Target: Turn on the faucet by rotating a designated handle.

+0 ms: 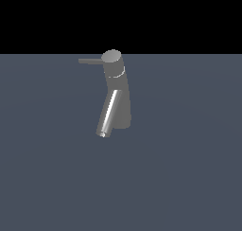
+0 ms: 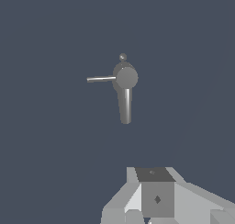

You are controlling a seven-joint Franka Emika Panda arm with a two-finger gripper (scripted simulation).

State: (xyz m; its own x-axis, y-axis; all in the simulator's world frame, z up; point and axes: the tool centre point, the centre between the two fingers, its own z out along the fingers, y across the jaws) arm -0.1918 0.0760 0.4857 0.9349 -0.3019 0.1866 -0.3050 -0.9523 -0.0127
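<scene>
The faucet (image 1: 121, 97) stands upright on the flat grey-blue floor, a dark grey cylinder with a round cap and a shiny spout (image 1: 108, 114) slanting down toward the exterior view's left. Its handle (image 1: 90, 61), a thin grey rod, sticks out level from the cap toward the exterior view's left. From above in the wrist view I see the faucet (image 2: 126, 77), the handle (image 2: 101, 79) and the spout (image 2: 125, 106). Only part of my white-grey gripper (image 2: 157, 198) shows at the picture's edge, well away from the faucet. Its fingertips are hidden. The exterior view does not show it.
The grey-blue floor (image 1: 189, 168) spreads flat all around the faucet. A small round knob (image 2: 122, 57) shows just beyond the cap in the wrist view.
</scene>
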